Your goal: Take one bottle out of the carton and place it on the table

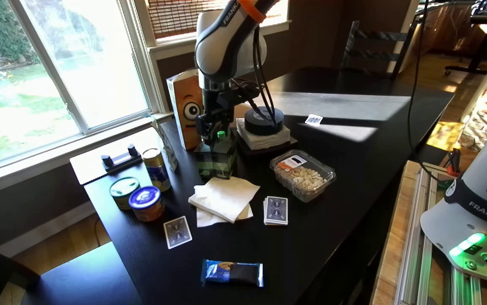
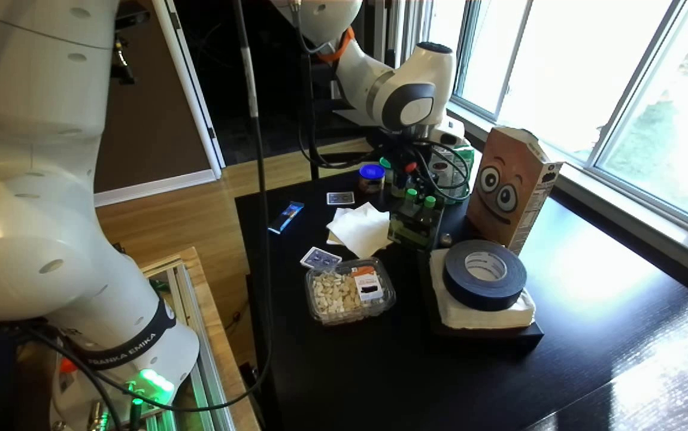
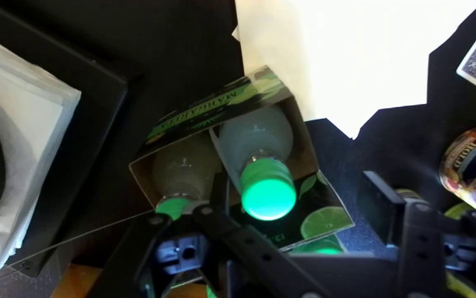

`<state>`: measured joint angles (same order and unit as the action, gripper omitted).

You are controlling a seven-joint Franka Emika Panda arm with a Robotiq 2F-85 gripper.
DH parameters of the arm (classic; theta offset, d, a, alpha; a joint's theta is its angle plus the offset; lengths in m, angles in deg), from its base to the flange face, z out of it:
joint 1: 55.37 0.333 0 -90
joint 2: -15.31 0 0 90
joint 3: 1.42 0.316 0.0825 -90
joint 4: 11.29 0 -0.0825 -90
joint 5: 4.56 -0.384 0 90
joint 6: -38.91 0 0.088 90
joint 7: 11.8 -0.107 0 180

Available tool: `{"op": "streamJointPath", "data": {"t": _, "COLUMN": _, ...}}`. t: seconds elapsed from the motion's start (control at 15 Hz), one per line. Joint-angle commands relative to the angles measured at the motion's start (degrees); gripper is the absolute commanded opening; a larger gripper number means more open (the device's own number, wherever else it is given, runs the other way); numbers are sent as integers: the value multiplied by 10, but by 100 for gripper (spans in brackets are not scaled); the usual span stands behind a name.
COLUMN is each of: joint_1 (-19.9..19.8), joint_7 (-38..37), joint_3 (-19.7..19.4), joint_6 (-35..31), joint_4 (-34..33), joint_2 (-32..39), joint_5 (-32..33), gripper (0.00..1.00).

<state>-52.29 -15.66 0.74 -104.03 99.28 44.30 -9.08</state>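
Fingers [image 3: 418, 234], wide apart and empty, frame a bottle [image 3: 266, 178] in the wrist view; bare desk [image 3: 180, 45] lies off the carton's [image 3: 215, 107] 11 o'clock edge, napkins [image 3: 345, 54] at 1.

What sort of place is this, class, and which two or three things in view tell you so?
Probably a home dining area: a large black table with a dark chair beside it, and a window looking onto a lawn.
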Motion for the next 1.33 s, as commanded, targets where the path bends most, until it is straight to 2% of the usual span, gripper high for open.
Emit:
{"op": "streamJointPath", "data": {"t": 0.0, "joint_1": 2, "joint_7": 2, "joint_3": -9, "joint_6": 8, "joint_4": -28, "joint_2": 18, "joint_5": 18, "gripper": 68}}
{"op": "streamJointPath", "data": {"t": 0.27, "joint_1": -2, "joint_7": 7, "joint_3": -9, "joint_6": 20, "joint_4": -21, "joint_2": 6, "joint_5": 17, "gripper": 56}}
{"op": "streamJointPath", "data": {"t": 0.33, "joint_1": -1, "joint_7": 7, "joint_3": -9, "joint_6": 21, "joint_4": -18, "joint_2": 4, "joint_5": 18, "gripper": 40}}
{"op": "streamJointPath", "data": {"t": 0.4, "joint_1": 0, "joint_7": 6, "joint_3": -11, "joint_6": 26, "joint_4": -17, "joint_2": 3, "joint_5": 20, "gripper": 32}}
{"op": "streamJointPath", "data": {"t": 0.53, "joint_1": -1, "joint_7": 8, "joint_3": -10, "joint_6": 42, "joint_4": -13, "joint_2": 0, "joint_5": 21, "gripper": 75}}
{"op": "streamJointPath", "data": {"t": 0.67, "joint_1": -3, "joint_7": 13, "joint_3": -8, "joint_6": 64, "joint_4": -12, "joint_2": -3, "joint_5": 20, "gripper": 83}}
{"op": "streamJointPath", "data": {"t": 0.8, "joint_1": -7, "joint_7": 26, "joint_3": -4, "joint_6": 84, "joint_4": -12, "joint_2": -6, "joint_5": 16, "gripper": 97}}
{"op": "streamJointPath", "data": {"t": 0.87, "joint_1": -8, "joint_7": 31, "joint_3": -4, "joint_6": 87, "joint_4": -13, "joint_2": -6, "joint_5": 16, "gripper": 99}}
{"op": "streamJointPath", "data": {"t": 0.93, "joint_1": -9, "joint_7": 36, "joint_3": -3, "joint_6": 81, "joint_4": -13, "joint_2": -5, "joint_5": 14, "gripper": 92}}
{"op": "streamJointPath", "data": {"t": 1.0, "joint_1": -9, "joint_7": 40, "joint_3": -3, "joint_6": 74, "joint_4": -13, "joint_2": -4, "joint_5": 14, "gripper": 88}}
{"op": "streamJointPath", "data": {"t": 1.2, "joint_1": -10, "joint_7": 45, "joint_3": -3, "joint_6": 64, "joint_4": -16, "joint_2": 1, "joint_5": 13, "gripper": 61}}
{"op": "streamJointPath", "data": {"t": 1.27, "joint_1": -10, "joint_7": 46, "joint_3": -3, "joint_6": 63, "joint_4": -16, "joint_2": 2, "joint_5": 13, "gripper": 59}}
